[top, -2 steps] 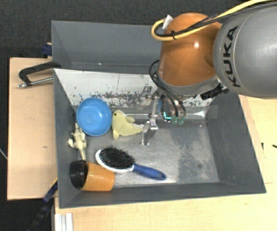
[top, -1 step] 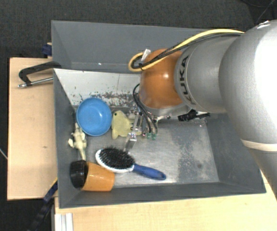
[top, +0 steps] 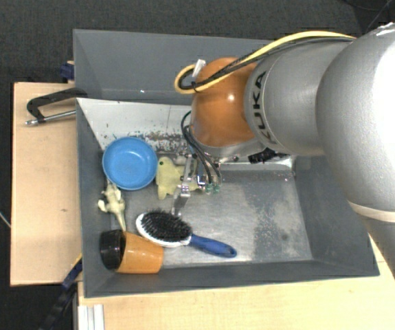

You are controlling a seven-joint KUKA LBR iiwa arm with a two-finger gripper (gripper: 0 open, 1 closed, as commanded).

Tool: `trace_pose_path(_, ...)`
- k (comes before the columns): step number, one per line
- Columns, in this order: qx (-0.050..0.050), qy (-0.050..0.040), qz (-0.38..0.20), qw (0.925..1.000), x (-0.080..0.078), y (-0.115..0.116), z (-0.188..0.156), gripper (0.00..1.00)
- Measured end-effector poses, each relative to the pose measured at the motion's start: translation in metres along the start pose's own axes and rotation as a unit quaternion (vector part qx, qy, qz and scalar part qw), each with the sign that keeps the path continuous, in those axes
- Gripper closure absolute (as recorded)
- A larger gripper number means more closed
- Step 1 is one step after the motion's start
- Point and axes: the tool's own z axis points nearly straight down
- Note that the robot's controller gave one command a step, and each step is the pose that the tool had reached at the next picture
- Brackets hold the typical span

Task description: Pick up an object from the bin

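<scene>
**Nothing Picked Up Yet**

The arm (top: 307,95) comes in from 3 o'clock. Its end effector (top: 182,196) hangs low near the middle of the bin (top: 273,225). It is not clear if the end effector is clenched or released. Nothing can be seen in its grip.

A pale yellow lump (top: 167,179) lies just beside the end effector, at its 10 o'clock. They may be touching, but it is hard to tell. A brush (top: 164,228) with a black head and blue handle lies near it at 6 o'clock. A blue bowl (top: 130,162) sits at the bin's 10 o'clock, next to the lump. A small pale toy (top: 113,205) lies at 9 o'clock. An orange cup (top: 134,254) lies on its side at 7 o'clock.

The job looks like it is at its start or middle. The end effector is down among the things, and the lump is the nearest one. It looks like all the things are lying on the bin floor. What is left is to grip one thing well and lift it out.
</scene>
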Motion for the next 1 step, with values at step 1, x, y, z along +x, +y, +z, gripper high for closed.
trace_pose_path(1, 0.0, 0.0012, 0.04, 0.9992, -0.0004, -0.0011, -0.0096, 0.0)
